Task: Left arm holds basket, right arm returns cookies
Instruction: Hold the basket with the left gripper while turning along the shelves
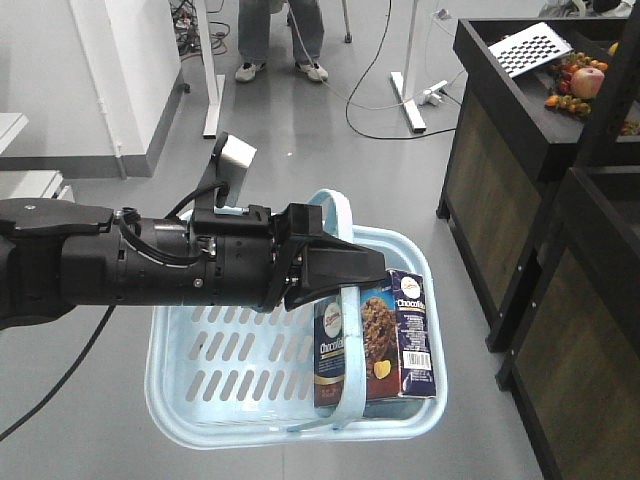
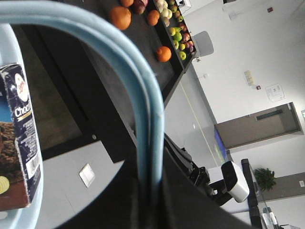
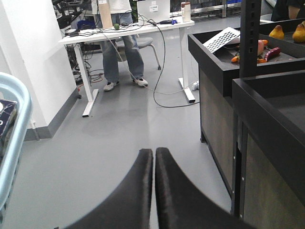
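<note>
Basket: we saw a light blue plastic basket (image 1: 200,350), rectangular with rounded corners and rows of slanted slots in its walls. It hung off the floor by its flat hoop handle (image 1: 342,215).
Left arm: a chunky black arm (image 1: 120,265) with loose cables reached in from the left, over the basket.
Cookies: a dark navy-and-brown box (image 1: 385,340) with chocolate-chip cookies pictured, white "Choco" lettering and a round logo. It stood upright inside the basket at the right end, against the wall. From the left wrist view we also caught a barcode on its side (image 2: 19,143).
Left gripper: its pointed black pincer (image 1: 348,283) was clamped right on the handle.
Right gripper: the tips (image 3: 154,157) were pressed together with nothing between them, well apart from the box.
Floor: plain grey and glossy (image 1: 320,140), with black cables running across it.
Room: dark shelving units (image 1: 500,160) stood on the right, and a white desk (image 3: 128,28) at the back with someone (image 1: 280,35) standing at it.
Small stuff: fruit (image 1: 585,80) and a checkered board (image 1: 530,47) sat on the shelf top.
</note>
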You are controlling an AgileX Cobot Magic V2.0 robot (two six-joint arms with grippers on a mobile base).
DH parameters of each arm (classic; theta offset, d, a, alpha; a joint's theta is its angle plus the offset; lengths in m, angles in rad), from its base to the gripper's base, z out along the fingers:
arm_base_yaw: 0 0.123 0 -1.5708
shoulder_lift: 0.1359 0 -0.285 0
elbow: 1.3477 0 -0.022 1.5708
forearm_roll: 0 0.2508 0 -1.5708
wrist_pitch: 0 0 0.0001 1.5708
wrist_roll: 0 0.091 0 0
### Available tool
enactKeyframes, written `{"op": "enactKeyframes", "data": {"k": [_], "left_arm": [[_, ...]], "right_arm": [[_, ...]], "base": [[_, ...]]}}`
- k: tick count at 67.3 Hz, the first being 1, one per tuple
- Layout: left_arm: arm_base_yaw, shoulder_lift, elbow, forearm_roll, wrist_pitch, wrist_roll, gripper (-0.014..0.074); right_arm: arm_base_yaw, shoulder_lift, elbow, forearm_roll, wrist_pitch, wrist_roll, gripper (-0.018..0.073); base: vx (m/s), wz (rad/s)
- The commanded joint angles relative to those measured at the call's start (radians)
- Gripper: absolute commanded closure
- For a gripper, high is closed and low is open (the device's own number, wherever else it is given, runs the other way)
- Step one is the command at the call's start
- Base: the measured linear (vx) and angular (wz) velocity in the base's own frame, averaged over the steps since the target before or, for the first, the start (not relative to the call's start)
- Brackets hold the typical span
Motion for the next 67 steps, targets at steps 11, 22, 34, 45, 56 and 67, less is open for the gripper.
{"op": "enactKeyframes", "data": {"k": [11,22,34,45,56,67], "left_arm": [[-0.002,-0.044,-0.037,-0.118,0.047,0.012,0.0603],[-0.002,-0.044,-0.037,-0.119,0.047,0.012,0.0603],[-0.002,-0.044,-0.037,-0.119,0.047,0.012,0.0603],[-0.002,-0.044,-0.037,-0.119,0.047,0.012,0.0603],[-0.002,-0.044,-0.037,-0.119,0.047,0.012,0.0603],[-0.002,-0.044,-0.037,-0.118,0.044,0.012,0.0603]], "right_arm": [[0.001,-0.006,0.003,-0.002,-0.072,-0.006,0.0563],[0.001,-0.006,0.003,-0.002,-0.072,-0.006,0.0563],[0.001,-0.006,0.003,-0.002,-0.072,-0.006,0.0563],[0.001,-0.006,0.003,-0.002,-0.072,-0.006,0.0563],[0.001,-0.006,0.003,-0.002,-0.072,-0.006,0.0563],[0.001,-0.006,0.003,-0.002,-0.072,-0.006,0.0563]], "base": [[0.40,-0.03],[0.40,0.02],[0.40,0.10],[0.41,0.12],[0.39,0.21],[0.36,0.40]]}}
